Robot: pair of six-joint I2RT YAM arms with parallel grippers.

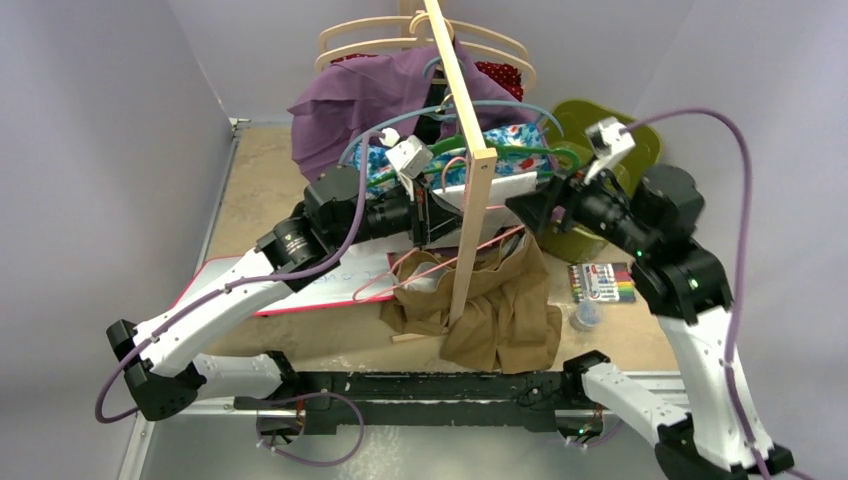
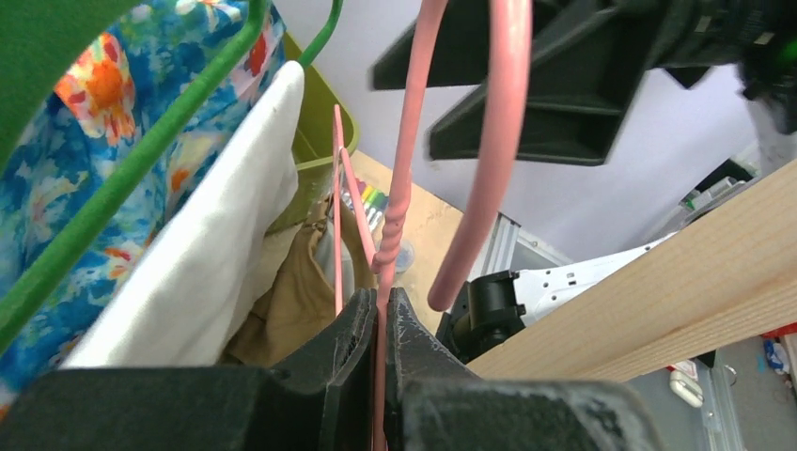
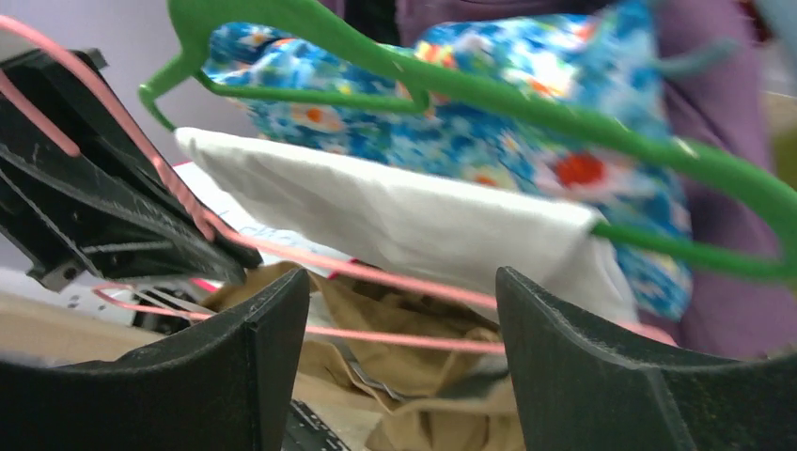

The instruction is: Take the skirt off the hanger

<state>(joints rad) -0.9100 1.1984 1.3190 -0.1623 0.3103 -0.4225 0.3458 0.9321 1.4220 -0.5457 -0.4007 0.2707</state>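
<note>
One pink wire hanger (image 2: 390, 235) is clamped at its twisted neck by left gripper (image 2: 380, 305). Right gripper (image 3: 402, 282) is spread apart. One tan fabric skirt (image 1: 500, 310) is heaped at table's (image 1: 250, 190) near edge; tabletop shows toward far-left corner.

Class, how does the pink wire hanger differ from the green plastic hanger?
The pink wire hanger is thin with a twisted neck; the green plastic hanger is thicker. The pink one is clamped by the left gripper, jaws shut; the green one is ungripped. Both are clothes hangers.
</note>
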